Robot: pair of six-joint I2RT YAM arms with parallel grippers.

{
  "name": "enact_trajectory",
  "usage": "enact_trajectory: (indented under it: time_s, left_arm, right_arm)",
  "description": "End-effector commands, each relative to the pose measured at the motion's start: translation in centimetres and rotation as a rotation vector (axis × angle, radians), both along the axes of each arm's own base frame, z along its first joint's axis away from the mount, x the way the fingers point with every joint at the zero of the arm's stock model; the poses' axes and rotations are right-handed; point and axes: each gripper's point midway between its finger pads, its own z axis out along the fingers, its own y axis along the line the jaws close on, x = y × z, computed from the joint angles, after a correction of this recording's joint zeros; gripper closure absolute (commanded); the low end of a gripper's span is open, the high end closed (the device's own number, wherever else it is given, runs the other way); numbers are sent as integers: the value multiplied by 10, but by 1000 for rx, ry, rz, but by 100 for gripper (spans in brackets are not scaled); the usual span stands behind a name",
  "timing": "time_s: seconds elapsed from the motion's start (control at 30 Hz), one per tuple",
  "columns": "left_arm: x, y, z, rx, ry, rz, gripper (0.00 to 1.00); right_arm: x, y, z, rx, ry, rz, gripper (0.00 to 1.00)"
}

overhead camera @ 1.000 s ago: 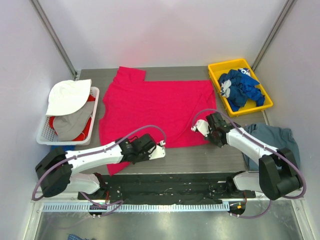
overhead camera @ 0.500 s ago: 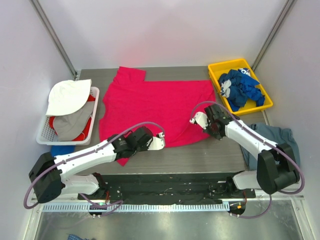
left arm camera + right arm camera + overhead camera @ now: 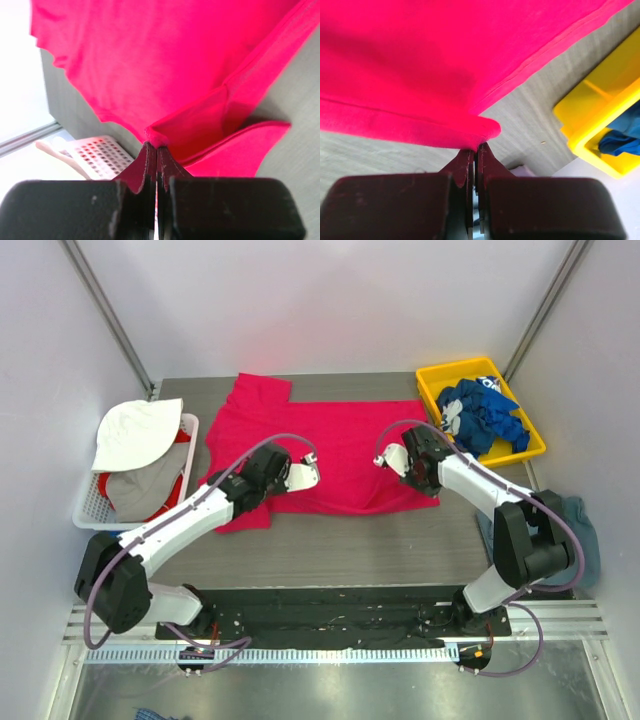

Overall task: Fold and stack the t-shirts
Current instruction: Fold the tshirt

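Observation:
A bright pink-red t-shirt lies spread over the middle of the table, and its near side edge is lifted and doubled back over the body. My left gripper is shut on that edge's left part, pinching a fold of pink cloth at its tips. On the right, my right gripper is shut on that edge's other end, a rolled edge of the shirt held at its tips. Royal blue t-shirts fill a yellow bin. A slate grey-blue t-shirt lies at the table's right edge.
The yellow bin stands at the back right, and its corner shows in the right wrist view. A white basket at the left holds white and grey cloth; its mesh shows near the left fingers. Grey walls enclose the table.
Both grippers have moved away from the near edge toward the back, carrying the pink-red shirt's near side edge up and over its body. The left arm has stretched further out.

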Motion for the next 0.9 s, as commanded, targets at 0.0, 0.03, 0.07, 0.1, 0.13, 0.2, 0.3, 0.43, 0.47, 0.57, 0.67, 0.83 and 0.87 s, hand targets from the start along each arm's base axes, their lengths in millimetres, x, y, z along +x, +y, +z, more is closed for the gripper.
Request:
enact_trajectory:
  time_s: [0.0, 0.03, 0.07, 0.1, 0.13, 0.2, 0.3, 0.43, 0.47, 0.57, 0.67, 0.83, 0.87]
  left_arm:
    - [35, -10, 23, -29, -53, -32, 100]
    - [39, -10, 21, -24, -47, -32, 100]
    - [45, -10, 20, -22, -40, -26, 100]
    - [48, -10, 18, -10, -34, -29, 100]
    - [54, -10, 20, -9, -41, -28, 100]
    - [61, -5, 10, 16, -17, -23, 100]
    - [73, 1, 5, 22, -2, -2, 100]
    - [85, 6, 2, 29, 5, 10, 100]
    - [87, 8, 1, 31, 7, 17, 100]
    - [95, 11, -2, 36, 10, 29, 100]
    - [102, 12, -2, 36, 9, 35, 100]
    - [115, 10, 0, 28, -5, 43, 100]
    - [118, 10, -1, 27, 0, 46, 100]
  right_arm:
    - [35, -4, 19, -12, -82, -13, 99]
    - [38, -5, 19, -15, -82, -16, 99]
    - [42, -7, 16, -20, -75, -21, 99]
    - [47, -7, 20, -19, -85, -25, 99]
    - [50, -7, 20, -20, -86, -22, 99]
    - [58, -10, 21, -25, -93, -31, 99]
    - [68, -15, 19, -32, -94, -44, 99]
    - [78, -18, 14, -35, -86, -49, 99]
    - [81, -18, 14, -32, -89, -52, 99]
    - [89, -16, 10, -34, -86, -54, 99]
    - [96, -18, 9, -40, -87, -58, 99]
    - [108, -15, 11, -34, -103, -67, 99]
    - [109, -16, 12, -37, -103, -67, 99]
